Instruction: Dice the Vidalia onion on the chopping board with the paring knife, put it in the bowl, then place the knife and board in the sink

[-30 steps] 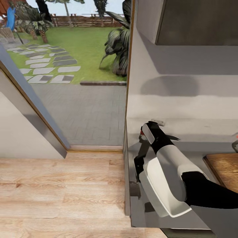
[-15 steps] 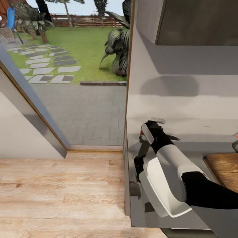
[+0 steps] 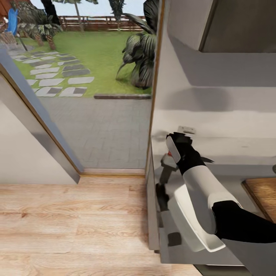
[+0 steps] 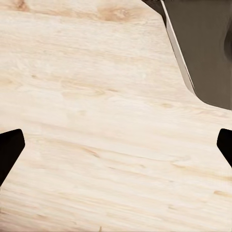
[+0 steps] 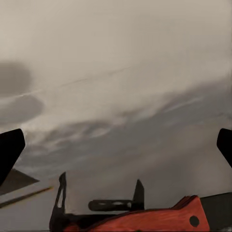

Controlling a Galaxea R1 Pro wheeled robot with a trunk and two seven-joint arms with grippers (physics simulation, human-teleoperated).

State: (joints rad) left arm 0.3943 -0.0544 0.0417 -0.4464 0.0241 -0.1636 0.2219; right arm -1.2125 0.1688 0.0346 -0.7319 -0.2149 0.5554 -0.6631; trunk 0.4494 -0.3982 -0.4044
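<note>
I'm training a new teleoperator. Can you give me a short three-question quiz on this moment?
1. True or false: the left gripper is open above the light wooden floor.
2. In the right wrist view, what colour is the paring knife handle? A) blue B) red-orange C) green
3. Fill in: in the head view, the brown wooden thing on the countertop at the picture's right edge is the ____.

Key: 1 true; 2 B; 3 chopping board.

text: none legible | labels: none | numbers: none
</note>
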